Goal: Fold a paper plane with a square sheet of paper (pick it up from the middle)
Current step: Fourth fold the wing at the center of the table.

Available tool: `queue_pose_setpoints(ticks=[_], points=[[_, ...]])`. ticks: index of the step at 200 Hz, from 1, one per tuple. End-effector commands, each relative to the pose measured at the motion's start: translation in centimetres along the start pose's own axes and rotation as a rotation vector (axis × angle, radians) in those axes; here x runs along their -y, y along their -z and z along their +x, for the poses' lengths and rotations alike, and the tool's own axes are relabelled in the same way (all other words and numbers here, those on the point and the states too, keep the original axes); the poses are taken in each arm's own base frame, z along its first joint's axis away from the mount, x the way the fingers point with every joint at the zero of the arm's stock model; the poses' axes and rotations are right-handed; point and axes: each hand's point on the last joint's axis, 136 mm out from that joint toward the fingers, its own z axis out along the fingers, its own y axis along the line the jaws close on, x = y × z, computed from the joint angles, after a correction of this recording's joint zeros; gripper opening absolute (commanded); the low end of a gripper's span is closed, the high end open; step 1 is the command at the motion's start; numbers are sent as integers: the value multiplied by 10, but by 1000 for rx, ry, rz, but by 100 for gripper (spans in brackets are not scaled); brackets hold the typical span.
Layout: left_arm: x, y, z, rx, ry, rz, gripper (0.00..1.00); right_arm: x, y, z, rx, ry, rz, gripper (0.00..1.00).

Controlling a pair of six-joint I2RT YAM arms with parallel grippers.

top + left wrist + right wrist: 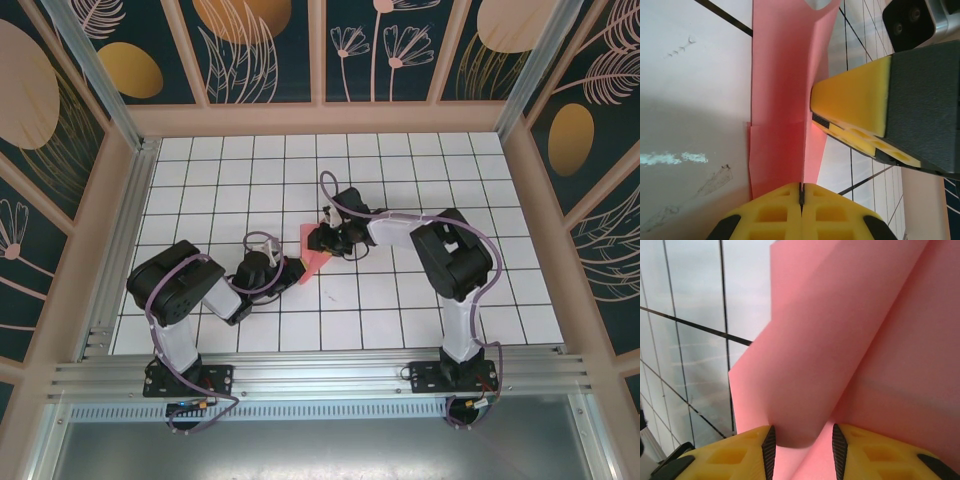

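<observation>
The part-folded pink paper (312,256) lies on the tiled desk (400,310). The left gripper (801,194) is clamped tight on the paper's near edge. The right gripper (802,436), at the paper's far side, has its jaws partly closed around a rolled-over flap. For a clean crease, I'd hold the clamp fixed, line up the flap's edge, then flatten the roll outward.

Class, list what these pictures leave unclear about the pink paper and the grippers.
Top external: paper too small, partly under the right gripper; folds unreadable.
Left wrist: paper's far end cut off at the top edge.
Right wrist: curled flap hides the rest; gripper's pinch unclear.
</observation>
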Motion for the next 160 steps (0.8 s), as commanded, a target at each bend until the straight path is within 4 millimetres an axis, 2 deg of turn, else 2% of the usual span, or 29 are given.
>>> queue_pose_setpoints(ticks=[1, 34, 51, 53, 58, 85, 117, 160], points=[[-20, 1, 11, -50, 26, -86, 9, 19, -10, 6, -25, -7, 54, 36], [1, 1, 2, -37, 2, -52, 24, 31, -15, 13, -46, -18, 97, 35], [11, 2, -7, -20, -7, -45, 28, 36, -17, 15, -49, -16, 111, 35], [18, 4, -11, -10, -13, -29, 28, 36, -17, 15, -50, -16, 112, 35], [22, 5, -14, -2, -14, -29, 29, 38, -17, 16, -52, -16, 117, 35], [20, 11, -35, 44, -13, -68, 31, 42, -19, 18, -60, -12, 122, 35], [16, 7, -51, 45, -8, -116, 33, 43, -22, 20, -69, -8, 115, 35], [10, -9, -57, 5, -7, -153, 31, 44, -23, 21, -70, -11, 113, 35]])
